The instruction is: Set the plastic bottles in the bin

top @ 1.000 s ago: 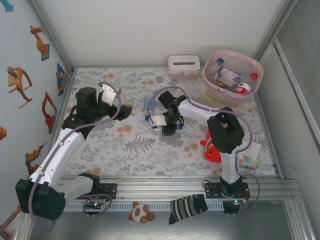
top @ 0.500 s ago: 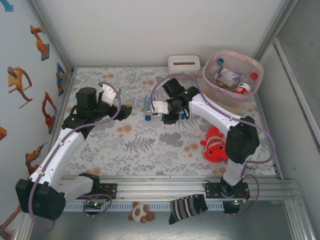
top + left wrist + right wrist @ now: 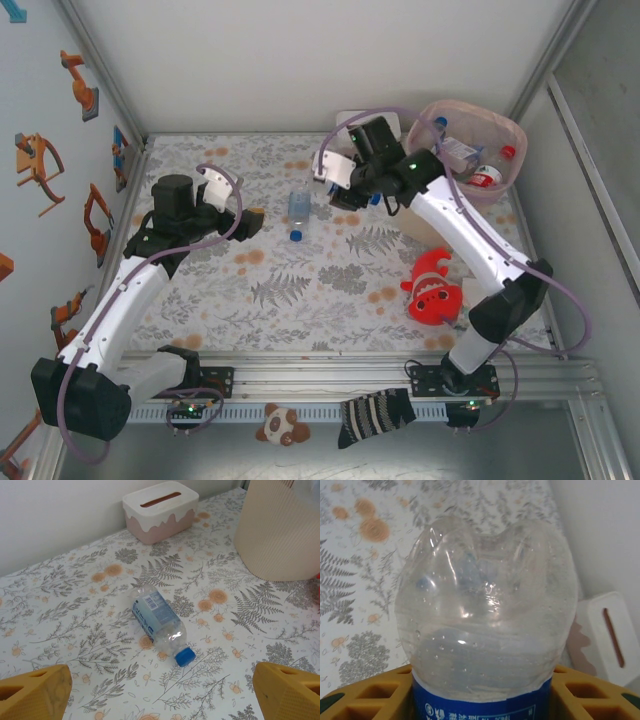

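Bottles (image 3: 458, 153) are stowed in the far bin (image 3: 508, 128); a clear bottle (image 3: 485, 615) is pinched by the right gripper (image 3: 480, 696); a blue-capped bottle (image 3: 157, 621) is left before the spread left gripper (image 3: 160, 690).

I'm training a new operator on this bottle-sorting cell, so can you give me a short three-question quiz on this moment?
1. True or false: the left end effector is shut.
2. The right end effector grips: A) the clownfish plush, B) a clear blue-labelled bottle, C) the tissue box.
3. What colour is the cap of the loose bottle lying on its side?

Key: 1 false, its fingers stand wide apart; 2 B; 3 blue.
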Robot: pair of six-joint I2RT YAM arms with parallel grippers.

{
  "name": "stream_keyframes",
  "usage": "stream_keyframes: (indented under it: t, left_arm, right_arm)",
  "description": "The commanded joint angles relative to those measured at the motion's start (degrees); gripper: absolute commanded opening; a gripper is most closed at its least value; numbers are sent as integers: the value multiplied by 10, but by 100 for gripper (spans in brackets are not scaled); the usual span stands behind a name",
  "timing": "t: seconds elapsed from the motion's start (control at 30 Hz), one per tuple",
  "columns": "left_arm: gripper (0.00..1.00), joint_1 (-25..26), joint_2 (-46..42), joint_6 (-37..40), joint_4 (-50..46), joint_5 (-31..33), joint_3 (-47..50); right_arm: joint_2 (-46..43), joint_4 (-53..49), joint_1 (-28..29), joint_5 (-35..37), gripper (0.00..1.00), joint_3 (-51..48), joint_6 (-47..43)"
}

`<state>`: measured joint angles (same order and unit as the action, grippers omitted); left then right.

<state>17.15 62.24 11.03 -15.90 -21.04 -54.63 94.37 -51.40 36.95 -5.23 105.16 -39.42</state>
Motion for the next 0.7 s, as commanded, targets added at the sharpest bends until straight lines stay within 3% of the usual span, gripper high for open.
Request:
stream_keyframes:
  t: [0.0,0.17,0.67]
  left_arm:
    - [93,-4,-4,-7,4,-12,-7]
    - [93,-4,-3,-7,4,-13,-7]
    - [93,-4,-1,-11,8,-16,-7]
  right_arm:
    - [-33,-13,-21,14,53,42,32]
    - [-51,-12,-65,33,53,78,25]
    - [-45,-4,-281,56,54,99,34]
